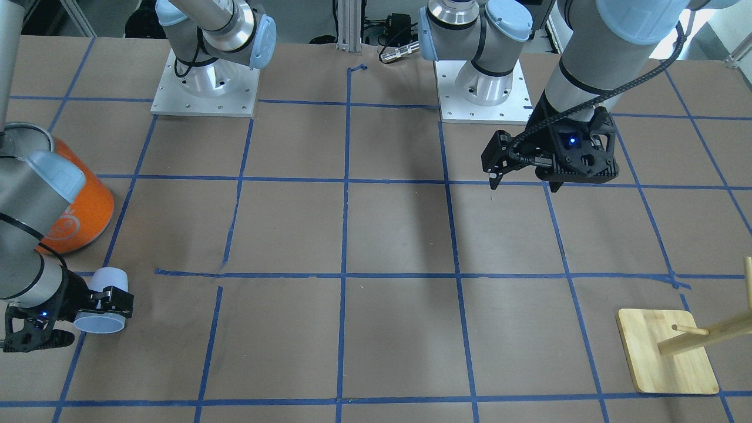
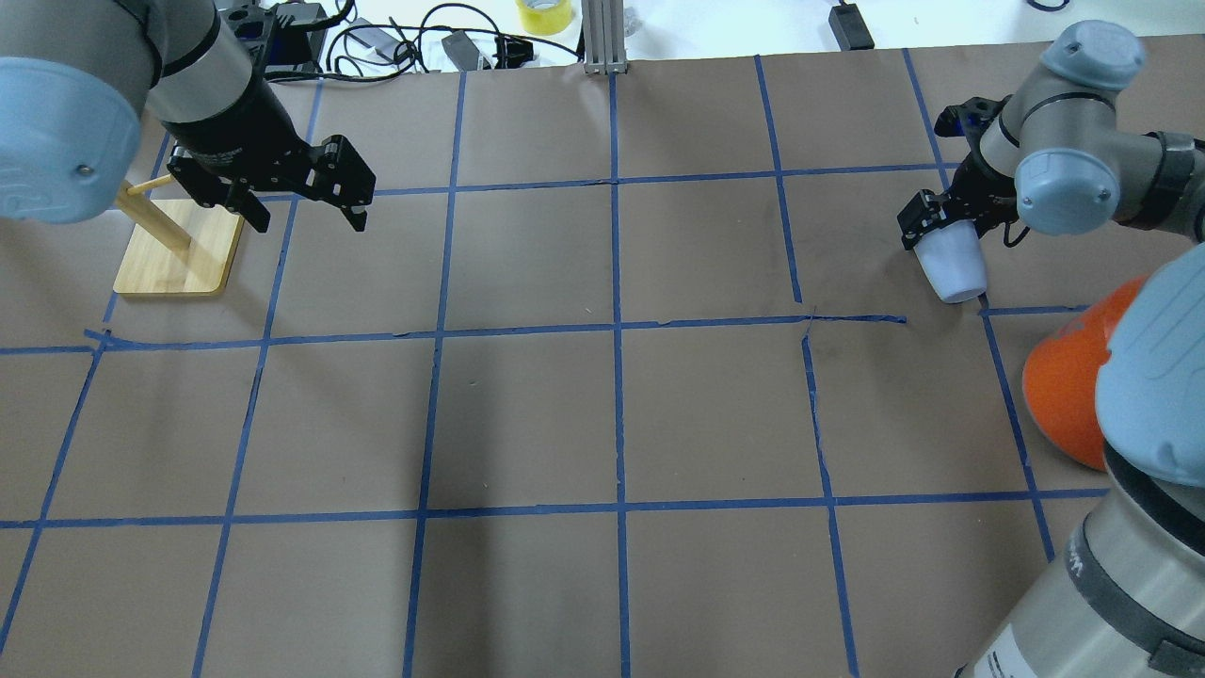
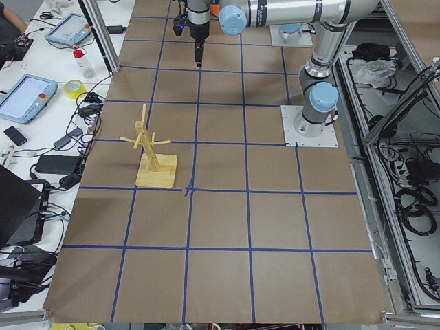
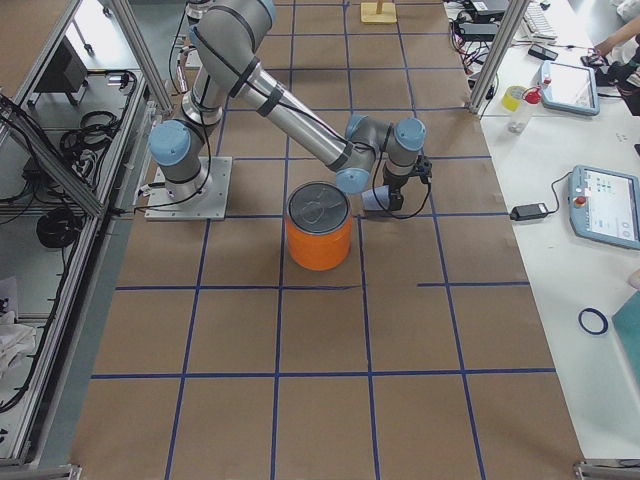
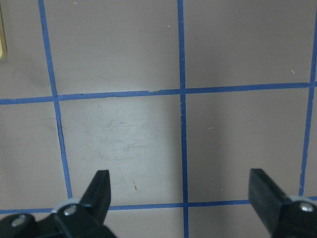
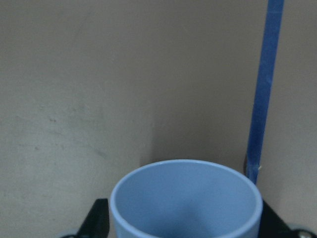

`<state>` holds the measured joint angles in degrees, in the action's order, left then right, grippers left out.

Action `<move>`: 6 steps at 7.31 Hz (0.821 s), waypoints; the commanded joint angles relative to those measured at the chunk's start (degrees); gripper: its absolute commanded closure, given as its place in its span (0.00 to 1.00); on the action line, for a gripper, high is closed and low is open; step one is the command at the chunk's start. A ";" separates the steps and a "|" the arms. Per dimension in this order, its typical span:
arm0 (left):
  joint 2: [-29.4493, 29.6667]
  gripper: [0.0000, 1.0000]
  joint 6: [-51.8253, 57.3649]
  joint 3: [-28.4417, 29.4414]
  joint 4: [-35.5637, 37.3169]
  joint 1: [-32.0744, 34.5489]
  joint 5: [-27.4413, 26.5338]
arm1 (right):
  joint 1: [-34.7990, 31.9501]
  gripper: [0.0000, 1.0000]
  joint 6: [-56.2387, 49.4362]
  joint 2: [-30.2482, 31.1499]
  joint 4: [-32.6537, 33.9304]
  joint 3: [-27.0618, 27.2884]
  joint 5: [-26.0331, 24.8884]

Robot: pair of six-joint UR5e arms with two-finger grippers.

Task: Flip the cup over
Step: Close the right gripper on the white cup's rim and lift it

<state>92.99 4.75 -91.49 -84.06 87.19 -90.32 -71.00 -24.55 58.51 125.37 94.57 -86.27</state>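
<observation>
One table (image 2: 527, 424), covered in brown paper and gridded with blue tape, is carrying everything. Two grey robot arms with pale blue joints are reaching over it, the left arm (image 2: 202, 89) and the right arm (image 4: 300, 125). One large orange cylindrical can with a silver lid (image 4: 318, 245) is standing upright near 4 o'clock in the overhead view. One pale wooden peg stand on a flat square base (image 2: 179, 259) is standing near 9 o'clock. One small pale lavender-blue plastic cup (image 2: 955, 273) is sitting near 3 o'clock, at about 11 o'clock from the can, close to it but apart. It is tipped over rather than standing. In the overhead view its long axis is running from 5 o'clock to 11 o'clock, with the closed base pointing at 5 toward the robot and the bluer open mouth pointing at 11, away from the robot. Whether it is touching the paper I cannot tell. The right gripper (image 6: 185, 220) is clamping it, with black fingers (image 6: 98, 220) pressing on opposite sides of its wall. The left gripper (image 5: 179, 183) is hovering near 10 o'clock, at about 2 o'clock from the stand's base. It is spreading its fingers (image 5: 101, 191) wide and holding nothing.
</observation>
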 commanded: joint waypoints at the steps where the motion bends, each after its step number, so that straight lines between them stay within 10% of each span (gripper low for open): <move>1: 0.00 0.00 0.00 0.00 0.04 0.00 -0.03 | 0.07 0.12 0.12 -0.24 0.14 0.18 -0.48; 3: 0.00 0.00 0.00 0.00 0.04 0.00 -0.03 | -0.02 0.34 -0.06 -0.33 0.49 0.18 -0.65; 4: 0.00 0.00 0.00 0.00 0.04 0.00 -0.03 | -0.02 0.85 -0.23 0.28 0.06 0.09 -0.91; 6: 0.00 0.00 0.00 0.09 0.04 -0.09 -0.03 | -2.98 1.00 -0.76 5.00 -0.47 -0.08 -1.27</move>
<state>92.99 4.74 -91.48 -84.02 87.17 -90.35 -71.89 -25.03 60.58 125.17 94.60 -87.34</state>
